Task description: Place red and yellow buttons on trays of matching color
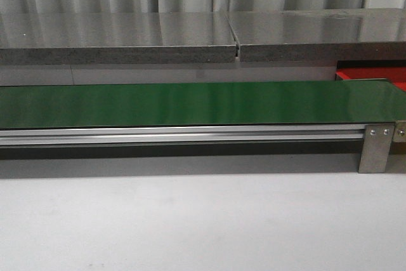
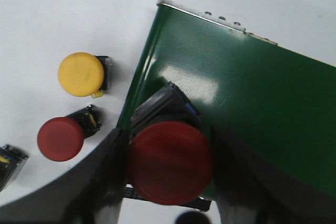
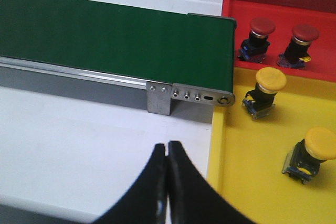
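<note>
Red buttons: four, namely two in the red tray [image 3: 278, 3], one held, one on the table. Yellow buttons: three, with two in the yellow tray [image 3: 247, 182]. Trays: two.

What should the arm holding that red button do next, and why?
Probably lower it a little and let go onto the green belt. The left gripper holds a red button right at the belt's end, while the red tray sits at the far end.

Belt [image 1: 190, 103]: dark green. Worktop [image 1: 190, 220]: white. Trays: one red [image 3: 273, 3], one yellow [image 3: 252, 171]. Button caps: red [image 3: 262, 25] or yellow [image 3: 271, 79]. Gripper [image 3: 167, 153] fingers: black.
</note>
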Tool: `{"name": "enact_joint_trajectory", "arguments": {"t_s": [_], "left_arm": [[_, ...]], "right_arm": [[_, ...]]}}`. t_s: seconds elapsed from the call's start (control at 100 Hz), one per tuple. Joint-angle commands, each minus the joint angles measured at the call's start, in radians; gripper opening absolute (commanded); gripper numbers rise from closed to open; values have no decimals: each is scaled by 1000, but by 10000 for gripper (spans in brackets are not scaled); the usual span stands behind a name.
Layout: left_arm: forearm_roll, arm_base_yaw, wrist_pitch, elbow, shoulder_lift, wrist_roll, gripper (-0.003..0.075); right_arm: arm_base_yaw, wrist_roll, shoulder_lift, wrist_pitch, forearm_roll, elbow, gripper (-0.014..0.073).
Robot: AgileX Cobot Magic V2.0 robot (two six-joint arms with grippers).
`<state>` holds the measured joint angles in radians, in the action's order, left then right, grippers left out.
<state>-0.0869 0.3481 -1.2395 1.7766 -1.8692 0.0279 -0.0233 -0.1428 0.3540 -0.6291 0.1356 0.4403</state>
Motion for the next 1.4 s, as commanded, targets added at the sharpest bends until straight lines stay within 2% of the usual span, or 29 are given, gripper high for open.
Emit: {"name": "enact_joint_trajectory", "arguments": {"t_s": [0.0,0.25,0.32,0.44,0.51,0.91,1.14,1.39], "left_arm": [[-9,-30,20,22,19,3,261],[-7,-61,41,22,-21,25,287],[-12,-61,39,22,-21,41,354],[-12,-61,38,22,-21,41,512],[-12,-61,35,22,-21,41,551],[-12,-32,47,34,95,41,546],[-73,89,13,9,202,36,546],[-73,238,90,-198,274,15,546]], "right_arm": [[-2,-7,7,67,-4,25,-68],[-2,-7,7,67,-4,25,-68],[-2,-7,7,66,-4,25,-68],[-2,-7,7,66,-4,25,-68],[-2,-7,7,66,-4,25,-68],[-2,-7,7,66,-4,25,-68],[-2,-7,7,66,-4,25,-68],[-2,-7,7,66,-4,25,-68]]}}
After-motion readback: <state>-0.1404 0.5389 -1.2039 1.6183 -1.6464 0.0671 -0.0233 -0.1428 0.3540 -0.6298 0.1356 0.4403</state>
